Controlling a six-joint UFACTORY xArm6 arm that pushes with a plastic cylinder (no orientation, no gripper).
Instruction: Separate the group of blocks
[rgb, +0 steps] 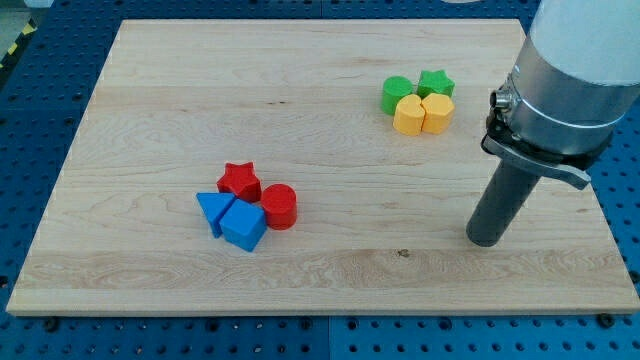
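Two groups of blocks lie on the wooden board (320, 120). At the upper right, a green round block (396, 94), a green star (436, 83), a yellow hexagon (409, 115) and a yellow heart-like block (437, 112) touch each other. At the lower left, a red star (240, 181), a red cylinder (280, 207), a blue triangle (212, 210) and a blue block (243, 226) sit close together. My tip (484, 238) rests on the board at the lower right, well below and to the right of the yellow blocks and far right of the red cylinder.
The board lies on a blue perforated table (40, 90). The arm's grey body (570, 90) fills the upper right corner and hangs over the board's right edge.
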